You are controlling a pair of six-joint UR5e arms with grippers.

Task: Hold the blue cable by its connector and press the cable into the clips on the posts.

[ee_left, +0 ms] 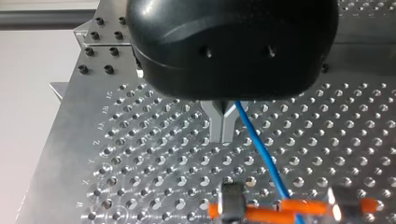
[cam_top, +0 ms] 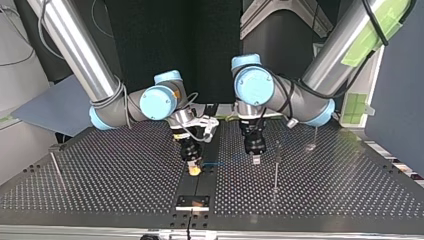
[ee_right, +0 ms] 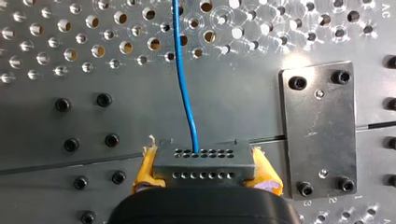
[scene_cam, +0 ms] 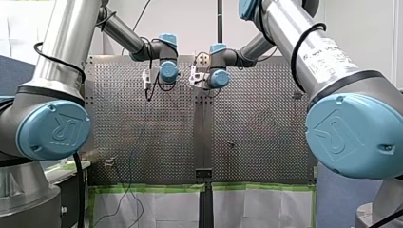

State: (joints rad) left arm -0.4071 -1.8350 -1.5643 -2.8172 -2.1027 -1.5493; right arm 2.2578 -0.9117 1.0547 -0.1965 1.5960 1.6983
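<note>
The blue cable [cam_top: 225, 162] runs just above the table between my two grippers. My right gripper [cam_top: 194, 169], at the top view's left, is shut on the grey connector [ee_right: 204, 162], which sits between its yellow pads [ee_right: 145, 169]; the cable [ee_right: 186, 79] leaves the connector straight ahead. My left gripper [ee_left: 222, 137] hangs over the table with its metal fingers [ee_left: 215, 122] together. The cable [ee_left: 261, 154] passes close along one finger's side and vanishes under the black body. I cannot see it between the fingers. The same cable [scene_cam: 135, 147] trails toward the front view's near table edge.
A thin upright post [cam_top: 276, 167] stands just beside my left gripper in the top view, and another post [cam_top: 56, 165] stands far to that view's left. A bolted metal plate [ee_right: 317, 130] lies beside the connector. Perforated table [cam_top: 325, 190] stretches all around.
</note>
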